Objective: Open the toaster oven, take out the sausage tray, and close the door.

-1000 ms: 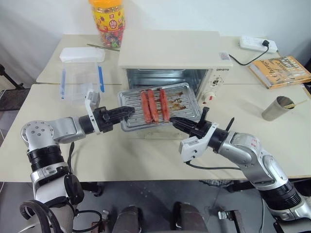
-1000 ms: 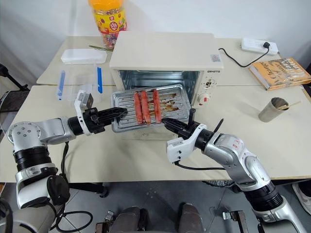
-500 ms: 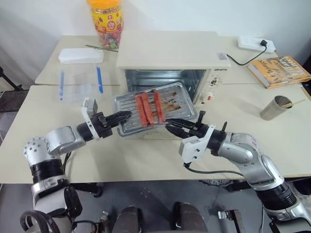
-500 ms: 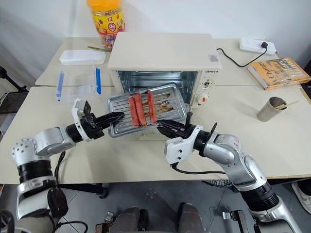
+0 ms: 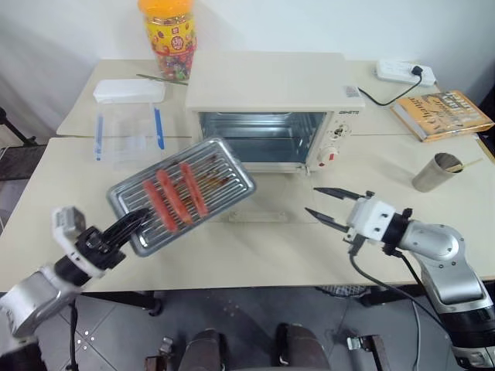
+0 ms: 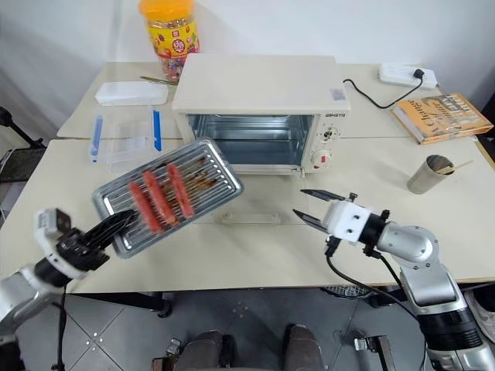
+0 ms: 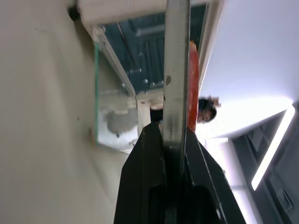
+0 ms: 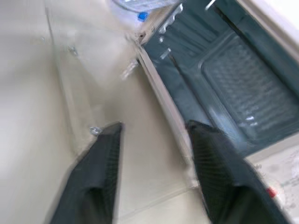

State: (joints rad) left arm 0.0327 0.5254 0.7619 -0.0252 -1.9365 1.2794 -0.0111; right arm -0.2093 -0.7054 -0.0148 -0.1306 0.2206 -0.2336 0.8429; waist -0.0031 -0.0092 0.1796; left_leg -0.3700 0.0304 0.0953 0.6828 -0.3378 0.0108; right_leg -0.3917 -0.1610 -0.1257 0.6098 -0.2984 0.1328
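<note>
**Tray's out on the left, door's lying open right in front of the right gripper**

Going left to right: the left gripper [image 5: 131, 224] is clamped on the near-left corner of the sausage tray [image 5: 182, 193], carrying it by itself over the table [image 5: 402, 166], off to the left of the toaster oven [image 5: 271, 93]. The tray's long axis runs diagonally, from the gripper up toward the oven, and the three sausages [image 5: 174, 198] lie across it. The left wrist view shows the tray edge-on, pinched between the black fingers [image 7: 149, 154].

In the middle, the door [image 6: 244, 206] is folded flat down onto the table in front of the oven mouth, with its bar handle [image 6: 251, 219] along the near edge, running side to side.

On the right, the right gripper [image 5: 329, 205] is empty with its jaws spread, pointing left toward the door's right end. It sits just beside that corner, roughly level with the handle.

So for closing up, I'd say the right arm is clearly the nearer one. The handle lies to its left, crosswise to nothing awkward. The left one's busy and still needs somewhere to park the tray.
</note>
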